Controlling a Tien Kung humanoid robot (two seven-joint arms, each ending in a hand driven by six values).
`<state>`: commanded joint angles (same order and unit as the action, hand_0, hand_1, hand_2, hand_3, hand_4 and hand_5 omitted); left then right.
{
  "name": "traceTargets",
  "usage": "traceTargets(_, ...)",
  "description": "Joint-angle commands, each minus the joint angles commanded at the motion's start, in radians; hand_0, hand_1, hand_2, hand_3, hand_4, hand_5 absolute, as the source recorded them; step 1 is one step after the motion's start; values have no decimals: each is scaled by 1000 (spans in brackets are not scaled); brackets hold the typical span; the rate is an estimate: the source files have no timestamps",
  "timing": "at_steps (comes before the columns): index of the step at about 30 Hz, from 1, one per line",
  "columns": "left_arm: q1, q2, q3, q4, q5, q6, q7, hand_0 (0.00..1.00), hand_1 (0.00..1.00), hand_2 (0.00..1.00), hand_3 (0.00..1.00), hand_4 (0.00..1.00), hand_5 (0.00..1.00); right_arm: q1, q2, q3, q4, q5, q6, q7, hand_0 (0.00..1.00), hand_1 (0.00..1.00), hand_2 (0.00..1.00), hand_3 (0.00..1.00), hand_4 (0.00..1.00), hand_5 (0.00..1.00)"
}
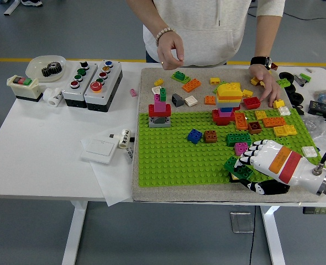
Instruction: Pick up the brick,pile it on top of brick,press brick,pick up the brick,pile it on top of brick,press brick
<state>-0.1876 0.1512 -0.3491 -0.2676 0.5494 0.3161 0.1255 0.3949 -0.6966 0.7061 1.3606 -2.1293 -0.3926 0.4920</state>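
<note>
Dark green brick (237, 167) lying at near right edge of green baseplate (168, 154), being grasped by right hand (262, 163), fingers curling around it, presumably for lifting toward a stack such as the yellow-topped tower (228, 102).

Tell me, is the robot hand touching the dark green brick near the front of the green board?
Touching. The head view shows the white right robot hand with fingers curled over the dark green plastic brick.
</note>
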Motion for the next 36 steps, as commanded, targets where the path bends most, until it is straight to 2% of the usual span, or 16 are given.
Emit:
traceTargets(4,0,0,1,0,-2,0,-1,780,786,777,627,690,647,-1,0,2,0,-1,-1,-1,372,463,540,578,620,313)
traceTargets(5,0,0,0,0,-1,0,-1,780,785,776,628,688,646,-1,0,3,0,-1,-1,-1,297,440,529,580,605,308)
traceTargets(10,-1,0,1,0,-2,0,-1,780,785,776,628,688,646,1,0,4,1,-3,-2,-2,297,440,529,580,605,308)
traceTargets(11,-2,0,1,0,-2,0,-1,780,785,777,627,688,646,1,0,4,1,-3,-2,-2,254,404,505,587,589,308)
traceTargets(36,-5,0,5,0,-10,-1,-3,777,784,776,626,687,645,0,3,3,-5,-13,1,-4,225,322,426,610,572,309)
